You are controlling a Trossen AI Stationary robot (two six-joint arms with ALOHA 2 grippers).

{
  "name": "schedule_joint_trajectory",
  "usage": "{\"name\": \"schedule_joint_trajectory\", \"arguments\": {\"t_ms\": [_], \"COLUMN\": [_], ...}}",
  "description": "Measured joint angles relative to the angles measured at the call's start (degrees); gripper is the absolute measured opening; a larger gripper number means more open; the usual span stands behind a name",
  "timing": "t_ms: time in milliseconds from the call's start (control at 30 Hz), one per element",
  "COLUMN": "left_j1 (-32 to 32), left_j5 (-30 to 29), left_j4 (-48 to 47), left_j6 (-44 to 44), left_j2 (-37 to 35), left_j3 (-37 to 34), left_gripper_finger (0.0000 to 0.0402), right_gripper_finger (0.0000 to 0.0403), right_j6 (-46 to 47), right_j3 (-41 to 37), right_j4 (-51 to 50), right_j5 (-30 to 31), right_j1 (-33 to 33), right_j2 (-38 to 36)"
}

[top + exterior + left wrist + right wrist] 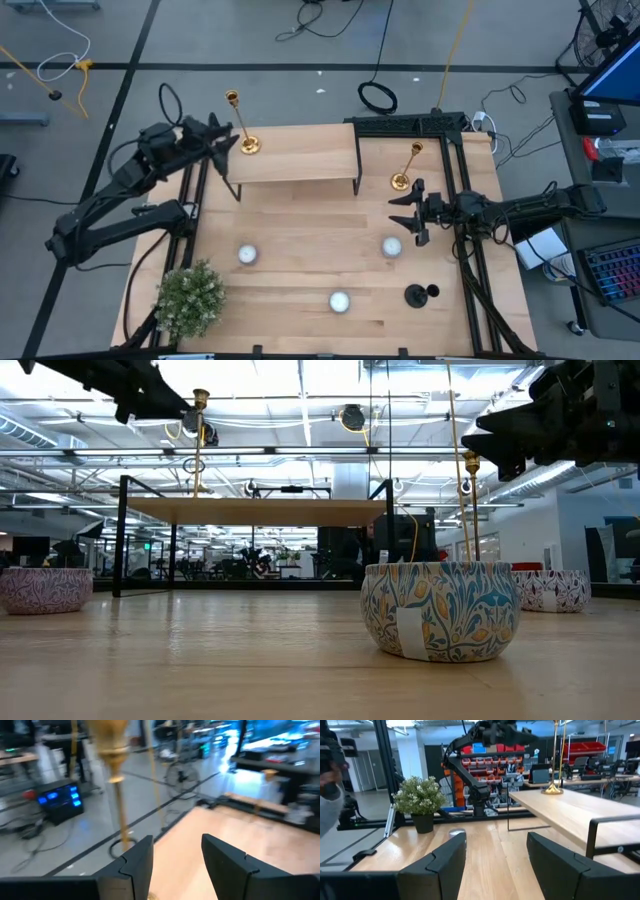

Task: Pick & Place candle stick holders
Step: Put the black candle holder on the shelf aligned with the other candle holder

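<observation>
**Left arm beside the shelf candlestick**

One gold candlestick (240, 122) stands on the raised wooden shelf (300, 160), the left gripper (222, 143) just beside it, fingers apart and empty. A second gold candlestick (406, 166) stands on the table; the black candlestick (421, 294) stands near the front edge. The right gripper (412, 212), spread and empty, probably reaches next for one.

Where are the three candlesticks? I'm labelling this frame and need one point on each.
Gold candlestick on the shelf (249, 145): high view, on its round base.
Gold candlestick beside the shelf (401, 182): high view, on its round base.
Black candlestick (416, 295): high view, on its round base.
</observation>
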Motion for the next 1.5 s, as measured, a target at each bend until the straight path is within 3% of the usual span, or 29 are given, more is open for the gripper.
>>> {"name": "schedule_joint_trajectory", "arguments": {"t_ms": [333,467,567,733,833,967,1233,1500], "left_j1": [-6.0,-9.8,-13.4,-19.0,-21.9,-24.5,-27.6,-30.1], "left_j5": [22.0,28.3,29.0,28.9,27.2,23.6,23.2,23.3], "left_j4": [0.0,-0.2,-0.2,-0.2,0.5,0.6,1.1,10.0], "left_j6": [-4.0,-5.5,-5.1,-1.0,0.4,0.5,1.2,4.5], "left_j2": [-2.2,-2.1,-2.1,-2.1,-1.6,0.0,5.5,11.6], "left_j3": [0.0,0.0,0.0,0.0,0.0,0.0,0.0,0.0], "left_gripper_finger": [0.0175,0.0175,0.0175,0.0175,0.0175,0.0175,0.0175,0.0175], "right_gripper_finger": [0.0205,0.0205,0.0205,0.0205,0.0205,0.0205,0.0205,0.0205], "right_j6": [0.9,2.9,2.8,-2.6,-3.8,-9.2,-12.0,-15.2], "right_j3": [0.0,0.0,0.0,0.0,0.0,0.0,0.0,0.0], "right_j4": [-5.0,-7.5,-7.6,-7.6,-8.0,-11.6,-19.6,-23.1], "right_j5": [0.2,0.1,-2.4,-19.8,-25.4,-25.5,-25.6,-27.1], "right_j1": [0.0,0.0,0.0,2.4,4.8,7.6,10.7,16.0], "right_j2": [0.0,0.0,0.0,0.0,0.0,0.0,0.0,0.0]}}
